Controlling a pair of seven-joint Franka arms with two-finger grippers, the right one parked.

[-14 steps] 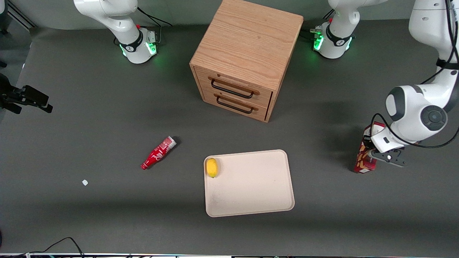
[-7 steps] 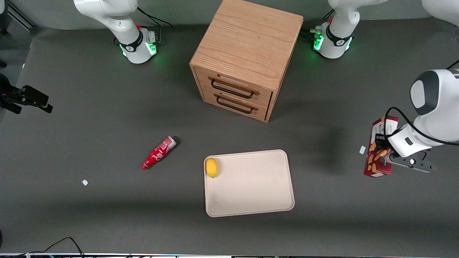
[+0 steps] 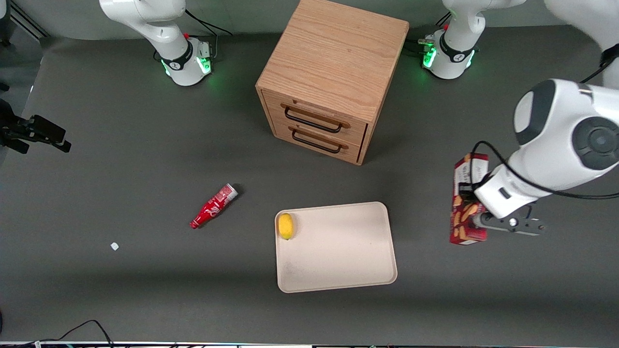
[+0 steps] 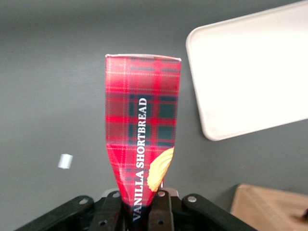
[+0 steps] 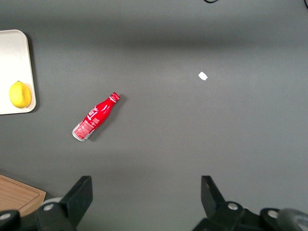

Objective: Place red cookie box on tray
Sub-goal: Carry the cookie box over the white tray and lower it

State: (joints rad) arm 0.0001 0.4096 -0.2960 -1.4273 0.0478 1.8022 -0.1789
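Gripper (image 3: 476,218): clamping the red cookie box (image 3: 465,198), carrying it above the table at the working arm's end, beside and apart from the tray (image 3: 348,251). Lemon (image 3: 286,225): sitting on the tray.

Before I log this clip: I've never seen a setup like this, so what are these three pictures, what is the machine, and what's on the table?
Two white robot arms are bolted to a grey table. One picture looks down from the front; the other two come from cameras on each arm's wrist. The working arm's gripper is shut on the red cookie box, a tartan carton marked vanilla shortbread, held beside the tray at the working arm's end of the table. The beige tray carries only a lemon. A wooden two-drawer cabinet stands farther from the front camera. A small red bottle lies toward the parked arm's end.
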